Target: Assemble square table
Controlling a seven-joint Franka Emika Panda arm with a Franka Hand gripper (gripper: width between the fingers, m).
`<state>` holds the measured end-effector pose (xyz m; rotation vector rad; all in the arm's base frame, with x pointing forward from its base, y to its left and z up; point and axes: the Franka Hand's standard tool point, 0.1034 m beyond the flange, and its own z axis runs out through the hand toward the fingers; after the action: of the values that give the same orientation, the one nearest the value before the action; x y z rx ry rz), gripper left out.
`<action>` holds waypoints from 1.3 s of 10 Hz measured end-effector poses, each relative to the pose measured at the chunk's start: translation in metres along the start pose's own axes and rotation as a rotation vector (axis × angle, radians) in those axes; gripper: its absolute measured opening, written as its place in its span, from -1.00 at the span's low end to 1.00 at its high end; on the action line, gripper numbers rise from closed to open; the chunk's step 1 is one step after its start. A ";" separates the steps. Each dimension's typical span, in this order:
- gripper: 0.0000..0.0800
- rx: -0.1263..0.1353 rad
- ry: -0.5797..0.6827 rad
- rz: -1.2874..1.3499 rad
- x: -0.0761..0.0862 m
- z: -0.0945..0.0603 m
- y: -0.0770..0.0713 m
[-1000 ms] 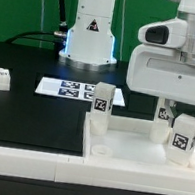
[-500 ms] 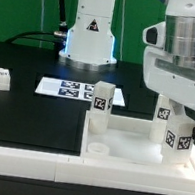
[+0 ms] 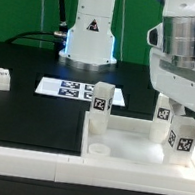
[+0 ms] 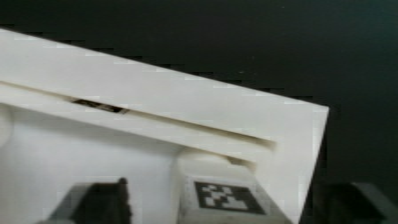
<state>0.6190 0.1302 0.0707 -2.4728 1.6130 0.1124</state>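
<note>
The white square tabletop (image 3: 135,170) lies tray-side up at the front right, and its rim also shows in the wrist view (image 4: 160,90). Two tagged legs stand in its far corners, one (image 3: 103,99) toward the exterior view's left and one (image 3: 165,111) toward its right. A third leg (image 3: 183,139) stands at the near right corner. My gripper (image 3: 185,127) comes down over it. In the wrist view the gripper (image 4: 231,205) straddles this leg (image 4: 222,195), open, with a gap on each side. A fourth leg (image 3: 1,79) lies loose at the far left. The near left socket (image 3: 98,146) is empty.
The marker board (image 3: 71,89) lies flat behind the tabletop. The robot base (image 3: 92,29) stands at the back. A long white bar-shaped wall (image 3: 25,161) runs along the front edge, against the tabletop.
The hand has turned about the leg and sunk slightly between one second ago and half a second ago. Since then hardly anything has moved.
</note>
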 end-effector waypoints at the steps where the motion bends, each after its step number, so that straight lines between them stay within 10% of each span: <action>1: 0.49 -0.022 0.013 -0.197 0.000 -0.002 0.000; 13: 0.62 -0.050 0.105 -1.186 0.011 -0.003 -0.009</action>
<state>0.6316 0.1230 0.0732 -3.0335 -0.0363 -0.1493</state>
